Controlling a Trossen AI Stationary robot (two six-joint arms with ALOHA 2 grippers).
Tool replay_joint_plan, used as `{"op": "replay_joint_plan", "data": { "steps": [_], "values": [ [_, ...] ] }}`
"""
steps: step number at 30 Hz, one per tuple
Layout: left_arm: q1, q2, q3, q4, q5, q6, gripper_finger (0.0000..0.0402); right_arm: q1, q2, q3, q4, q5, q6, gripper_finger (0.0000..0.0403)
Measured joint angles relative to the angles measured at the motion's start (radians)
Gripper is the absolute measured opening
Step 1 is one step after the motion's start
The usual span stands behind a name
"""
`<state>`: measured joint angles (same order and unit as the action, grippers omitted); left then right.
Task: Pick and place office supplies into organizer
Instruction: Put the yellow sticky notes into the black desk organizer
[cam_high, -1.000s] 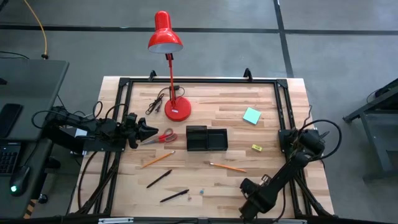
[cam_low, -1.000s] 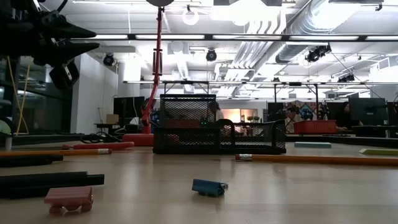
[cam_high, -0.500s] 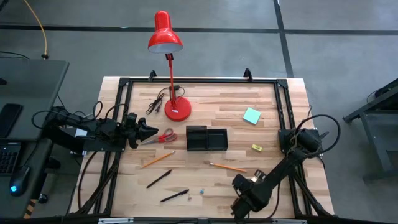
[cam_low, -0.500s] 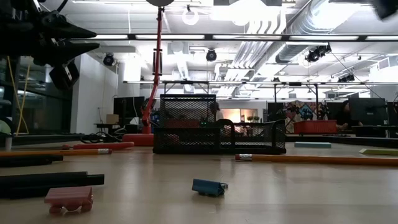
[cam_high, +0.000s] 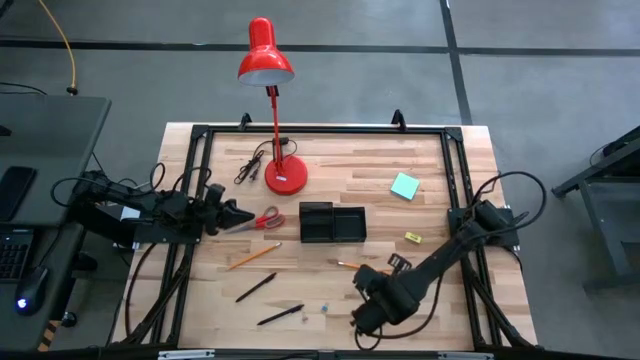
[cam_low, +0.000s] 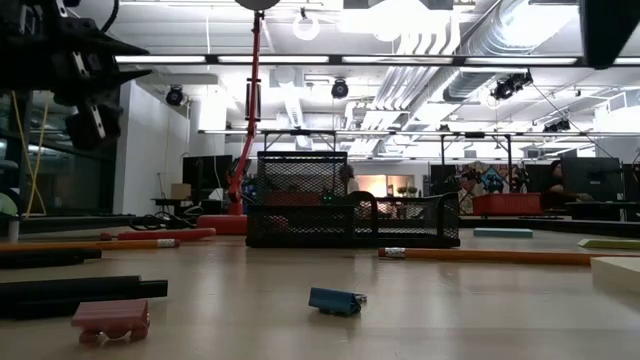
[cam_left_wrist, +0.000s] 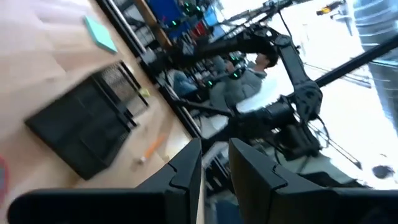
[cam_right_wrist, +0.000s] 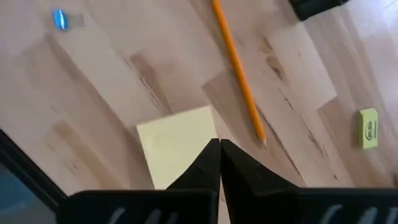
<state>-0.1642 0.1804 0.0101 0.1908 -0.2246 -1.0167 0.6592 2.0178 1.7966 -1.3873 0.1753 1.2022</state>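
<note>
None of the supplies visibly sits in the organizer yet; in the high view both of its compartments look bare, at the centre of the worktop just right of the red lamp's base. Everything else lies scattered. The red-handled scissors rest left of the organizer, with the left pincer held well above them; in the left wrist view its fingers stand a narrow gap apart, and whether they grip anything I cannot tell. One orange pencil lies below the scissors, and a second orange pencil lies lower right of the organizer. Two black pens sit near the lower-left edge, with a small blue bit beside them. The teal sticky pad waits at upper right and the tiny yellow block at right of centre. The right pincer hangs well above the worktop at the bottom centre of the frame, fingers closed tight; in the right wrist view a yellow sticky pad lies on the wood below their tips, which do not touch it. By my judgement the job is at its very start, with every item left to move.
</note>
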Motion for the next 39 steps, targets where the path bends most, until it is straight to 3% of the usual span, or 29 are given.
{"op": "replay_joint_plan", "data": {
  "steps": [4, 10, 14, 21, 24, 39],
  "values": [
    [0.000, 0.000, 0.000, -0.006, 0.026, -0.001, 0.0074, 0.001, -0.001, -0.025, 0.053, -0.082, -0.081, 0.0000],
    [0.000, 0.001, 0.000, -0.057, 0.021, 0.024, 0.0074, 0.022, -0.001, -0.032, 0.145, -0.118, -0.106, 0.0023],
    [0.000, 0.001, 0.000, -0.095, 0.019, 0.024, 0.0074, 0.022, 0.001, -0.032, 0.149, -0.124, -0.129, 0.0089],
    [0.000, 0.001, 0.000, -0.120, 0.020, 0.024, 0.0074, 0.032, 0.080, -0.032, 0.159, -0.184, -0.173, 0.0247],
    [0.000, 0.001, 0.000, -0.126, 0.020, 0.023, 0.0074, 0.043, 0.106, -0.033, 0.180, -0.179, -0.182, 0.0285],
    [0.000, 0.001, 0.000, -0.143, 0.023, 0.013, 0.0074, 0.085, 0.193, -0.024, 0.239, -0.202, -0.201, 0.0276]
  ]
}}
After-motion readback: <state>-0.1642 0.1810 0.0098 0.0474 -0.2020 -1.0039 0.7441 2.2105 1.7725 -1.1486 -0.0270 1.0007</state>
